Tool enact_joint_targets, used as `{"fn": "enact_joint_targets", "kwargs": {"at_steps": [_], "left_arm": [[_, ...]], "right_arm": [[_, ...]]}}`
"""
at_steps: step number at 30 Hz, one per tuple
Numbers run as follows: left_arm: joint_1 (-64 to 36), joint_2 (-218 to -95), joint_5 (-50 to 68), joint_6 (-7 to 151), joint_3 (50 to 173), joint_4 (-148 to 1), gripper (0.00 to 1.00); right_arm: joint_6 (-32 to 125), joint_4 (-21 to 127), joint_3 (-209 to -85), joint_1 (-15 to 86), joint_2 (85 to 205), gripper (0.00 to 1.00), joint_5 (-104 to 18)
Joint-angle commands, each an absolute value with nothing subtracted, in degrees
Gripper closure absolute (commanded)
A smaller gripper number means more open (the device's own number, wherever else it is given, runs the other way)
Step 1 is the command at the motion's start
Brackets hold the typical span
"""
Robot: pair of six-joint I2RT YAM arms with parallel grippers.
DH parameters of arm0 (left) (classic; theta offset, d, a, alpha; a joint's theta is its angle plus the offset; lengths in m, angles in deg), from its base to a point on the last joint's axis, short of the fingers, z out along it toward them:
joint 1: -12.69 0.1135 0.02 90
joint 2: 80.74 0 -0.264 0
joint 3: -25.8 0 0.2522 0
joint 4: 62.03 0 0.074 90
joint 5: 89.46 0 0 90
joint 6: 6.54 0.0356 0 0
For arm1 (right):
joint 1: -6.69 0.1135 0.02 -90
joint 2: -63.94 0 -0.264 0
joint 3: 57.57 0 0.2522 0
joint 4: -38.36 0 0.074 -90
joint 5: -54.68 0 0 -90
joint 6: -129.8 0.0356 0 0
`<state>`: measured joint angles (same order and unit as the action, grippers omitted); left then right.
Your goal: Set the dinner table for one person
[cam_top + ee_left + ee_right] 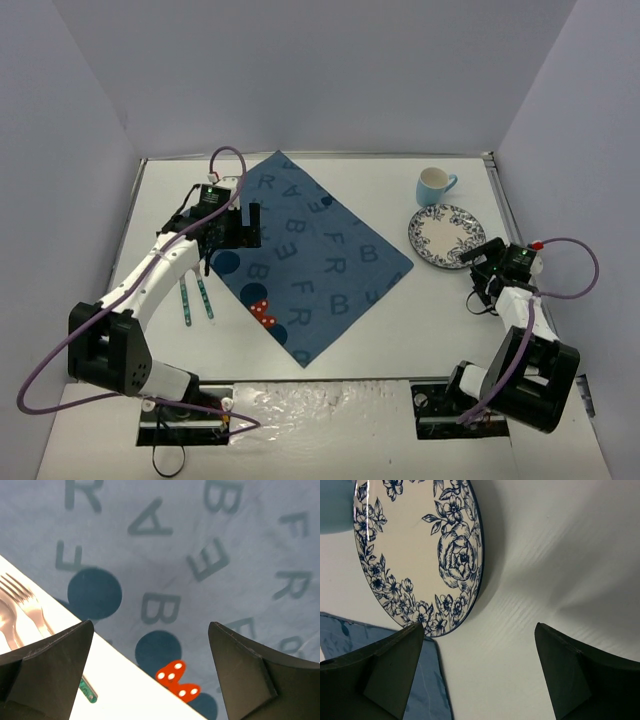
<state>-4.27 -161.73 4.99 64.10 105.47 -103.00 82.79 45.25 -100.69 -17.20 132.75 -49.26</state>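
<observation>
The white dinner table (440,310) carries a dark blue letter-printed cloth (305,250) lying diagonally in the middle; the cloth also shows in the left wrist view (200,545). My left gripper (247,228) is open and empty above the cloth's left edge. A fork and spoon (196,300) with green handles lie left of the cloth; their heads show in the left wrist view (22,610). A blue floral plate (446,236) and a light blue cup (434,185) sit at the right. My right gripper (478,272) is open and empty, just right of the plate (420,555).
Grey walls enclose the table on the left, back and right. The table's metal edge trim (505,200) runs close behind the plate and cup. A corner of the cloth (375,670) shows under the right gripper's left finger.
</observation>
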Motion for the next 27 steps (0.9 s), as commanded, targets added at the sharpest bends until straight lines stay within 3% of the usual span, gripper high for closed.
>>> {"fn": "enact_joint_targets", "kwargs": {"at_steps": [1, 7, 20, 25, 27], "left_arm": [[-4.2, -159.5, 4.5, 66.4, 104.9, -97.9, 0.03], [-4.2, -159.9, 4.5, 66.6, 103.2, -96.6, 0.03], [-4.1, -161.0, 4.8, 66.1, 103.5, -96.6, 0.03], [-4.1, -161.0, 4.7, 66.1, 104.0, -97.1, 0.03], [-4.1, -161.0, 4.6, 66.0, 104.3, -97.5, 0.03]], "right_arm": [[88.4, 30.7, -98.6, -18.3, 136.4, 0.13, -53.5], [88.9, 19.5, -96.2, -18.3, 143.5, 0.2, -53.6], [89.7, 11.6, -95.4, -18.9, 155.8, 0.34, -54.6], [90.1, 11.1, -95.5, -19.6, 159.2, 0.49, -54.9], [90.1, 12.3, -95.6, -19.9, 159.4, 0.62, -54.9]]}}
